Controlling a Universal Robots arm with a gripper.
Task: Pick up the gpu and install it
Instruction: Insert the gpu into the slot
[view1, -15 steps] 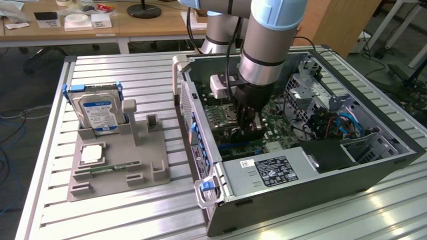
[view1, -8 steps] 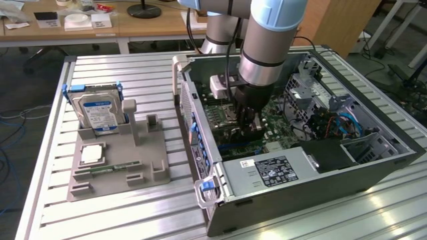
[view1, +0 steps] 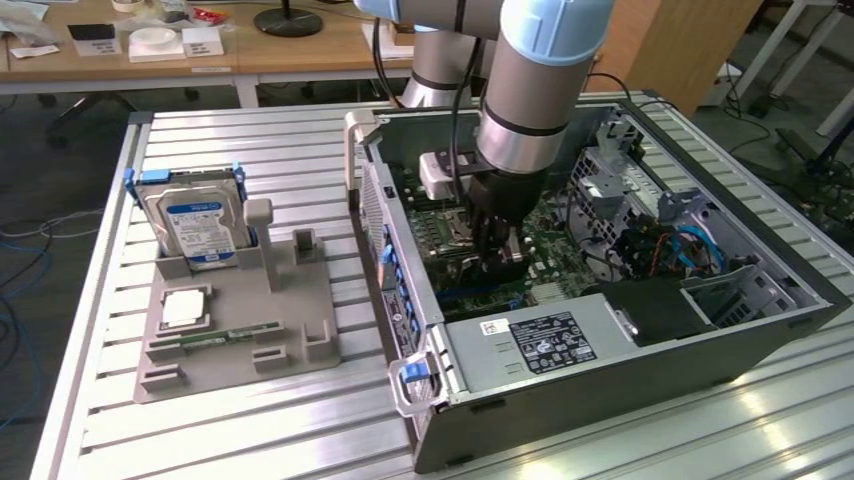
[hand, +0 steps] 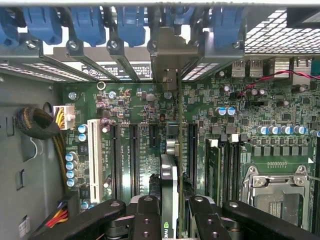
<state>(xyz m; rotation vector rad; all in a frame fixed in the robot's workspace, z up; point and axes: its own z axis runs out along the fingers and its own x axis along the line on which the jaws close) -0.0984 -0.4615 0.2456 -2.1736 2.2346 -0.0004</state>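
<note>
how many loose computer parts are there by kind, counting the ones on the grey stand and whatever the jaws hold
hard drive: 1
memory stick: 1
processor chip: 1
gpu: 1
total: 4

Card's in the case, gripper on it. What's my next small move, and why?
Probably ease straight down toward the motherboard, slowly. The gripper is shut on the gpu, which stands edge-on among the black expansion slots with its bracket at the rear opening. Whether its edge is seated yet, I cannot tell.
</note>
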